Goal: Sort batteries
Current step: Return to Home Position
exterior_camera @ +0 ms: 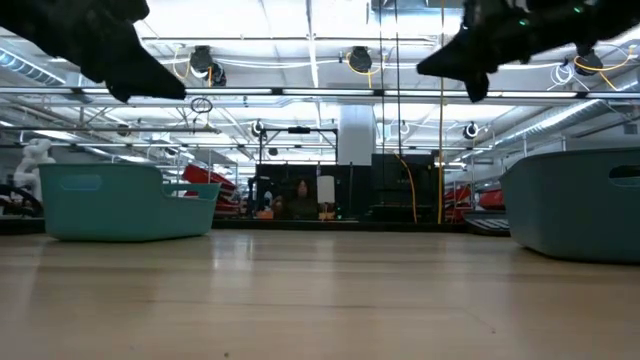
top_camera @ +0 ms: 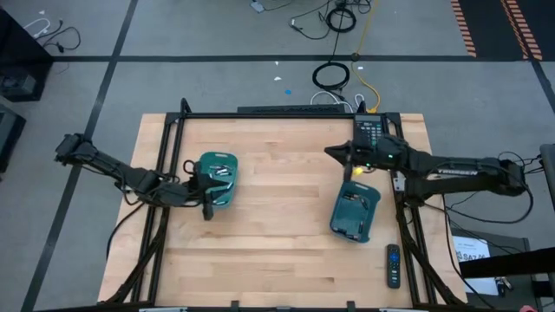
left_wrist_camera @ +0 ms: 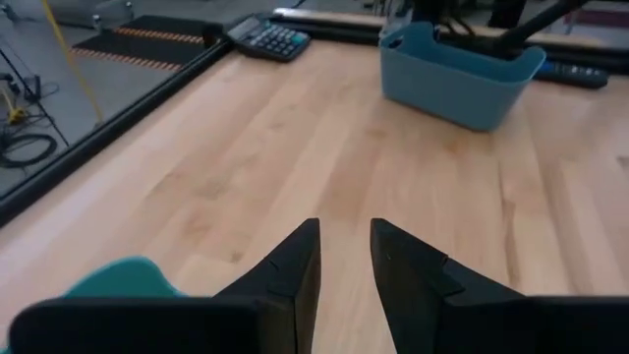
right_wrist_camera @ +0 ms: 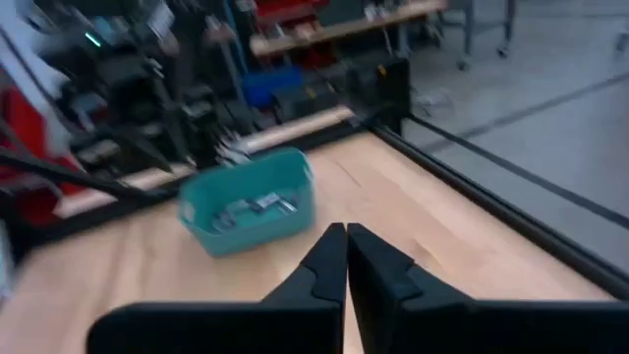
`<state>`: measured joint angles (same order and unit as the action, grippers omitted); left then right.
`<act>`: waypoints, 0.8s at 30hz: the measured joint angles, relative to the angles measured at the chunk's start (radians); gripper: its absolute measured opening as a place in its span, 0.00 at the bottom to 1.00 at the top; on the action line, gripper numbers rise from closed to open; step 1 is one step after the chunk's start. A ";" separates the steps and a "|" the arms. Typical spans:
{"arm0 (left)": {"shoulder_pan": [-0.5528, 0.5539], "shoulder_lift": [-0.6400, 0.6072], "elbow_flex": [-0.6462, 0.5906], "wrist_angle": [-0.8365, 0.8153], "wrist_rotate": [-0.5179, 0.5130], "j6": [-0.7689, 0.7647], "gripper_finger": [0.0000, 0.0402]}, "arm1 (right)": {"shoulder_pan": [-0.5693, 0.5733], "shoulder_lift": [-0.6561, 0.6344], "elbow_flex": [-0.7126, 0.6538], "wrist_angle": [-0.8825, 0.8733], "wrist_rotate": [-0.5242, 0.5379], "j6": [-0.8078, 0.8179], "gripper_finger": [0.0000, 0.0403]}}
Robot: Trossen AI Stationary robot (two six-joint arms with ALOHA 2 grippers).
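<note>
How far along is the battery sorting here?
Done, it seems: silvery batteries lie in the green tray, dark batteries in the blue tray, and no loose battery shows on the table. In hand: nothing; the left gripper is open and empty beside the green tray, the right gripper shut and empty beyond the blue tray. Left: only parking both arms.

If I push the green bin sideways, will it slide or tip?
Likely slides: the green bin looks low and wide on the smooth wooden table. The loose silver batteries inside would probably roll and shift, adding some weight. The left gripper hovers at its edge, open.
</note>
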<state>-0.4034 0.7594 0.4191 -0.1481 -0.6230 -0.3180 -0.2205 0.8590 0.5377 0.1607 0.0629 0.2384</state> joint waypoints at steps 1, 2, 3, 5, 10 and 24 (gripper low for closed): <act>-0.005 -0.003 0.000 0.006 -0.001 0.000 0.25 | -0.007 -0.030 -0.034 0.033 -0.012 0.006 0.01; -0.008 -0.005 0.000 0.015 -0.004 0.000 0.25 | -0.011 -0.059 -0.067 0.059 -0.013 0.009 0.01; -0.012 -0.006 0.000 0.022 -0.015 0.000 0.25 | -0.015 -0.087 -0.096 0.075 -0.013 0.011 0.01; -0.016 -0.006 0.000 0.022 -0.053 0.002 0.25 | -0.023 -0.140 -0.150 0.110 -0.012 0.012 0.01; -0.018 -0.005 0.000 0.040 -0.095 0.036 0.25 | -0.025 -0.249 -0.286 0.248 -0.002 -0.011 0.00; -0.018 -0.117 -0.218 0.331 -0.033 0.108 0.25 | -0.061 -0.372 -0.523 0.503 0.042 -0.062 0.00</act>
<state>-0.4213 0.6421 0.2008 0.1830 -0.6555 -0.2101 -0.2813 0.4867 0.0142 0.6636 0.1054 0.1760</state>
